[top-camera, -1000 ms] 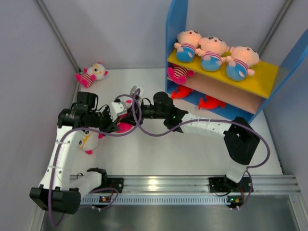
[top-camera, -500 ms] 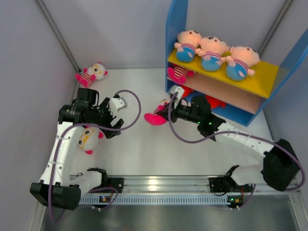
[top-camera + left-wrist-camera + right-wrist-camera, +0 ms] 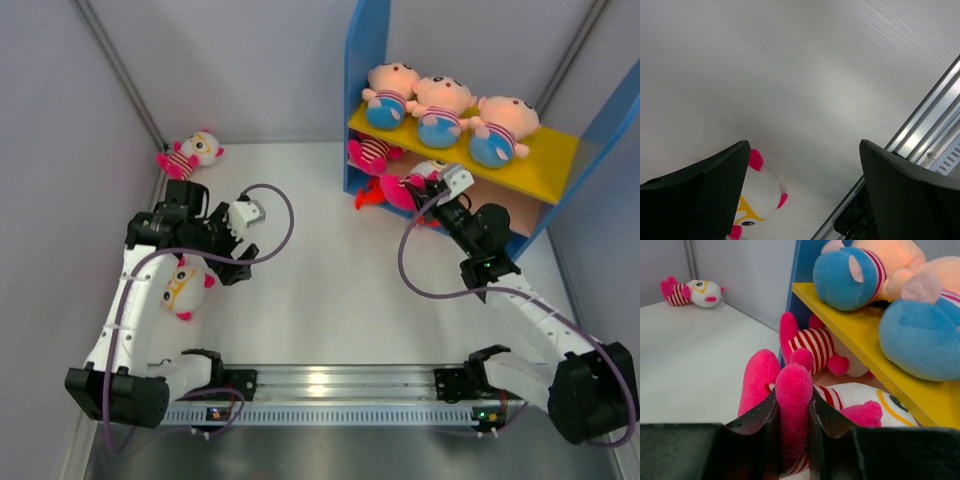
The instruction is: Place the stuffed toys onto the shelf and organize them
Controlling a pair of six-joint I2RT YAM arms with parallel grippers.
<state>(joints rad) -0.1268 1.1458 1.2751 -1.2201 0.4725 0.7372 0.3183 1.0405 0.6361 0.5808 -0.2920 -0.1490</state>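
The shelf (image 3: 365, 60) stands at the back right, with three peach stuffed toys in blue pants (image 3: 440, 105) on its yellow top board (image 3: 850, 315). One striped toy (image 3: 812, 347) lies on the middle board, and a red fish (image 3: 372, 192) on the base. My right gripper (image 3: 794, 405) is shut on a pink leg of another striped, white-faced toy (image 3: 855, 395), held at the shelf's open front (image 3: 405, 190). My left gripper (image 3: 805, 175) hangs open and empty over the table, above a white-faced toy (image 3: 760, 200) (image 3: 183, 290) lying by the left arm.
A further striped toy (image 3: 190, 153) lies at the back left corner near the wall. The metal mounting rail (image 3: 330, 380) runs along the near edge. Grey walls close in the table on the left and behind.
The left gripper opened and let go of the striped toy. The right arm carried that toy from mid-table to the shelf front. The left arm has barely moved since.
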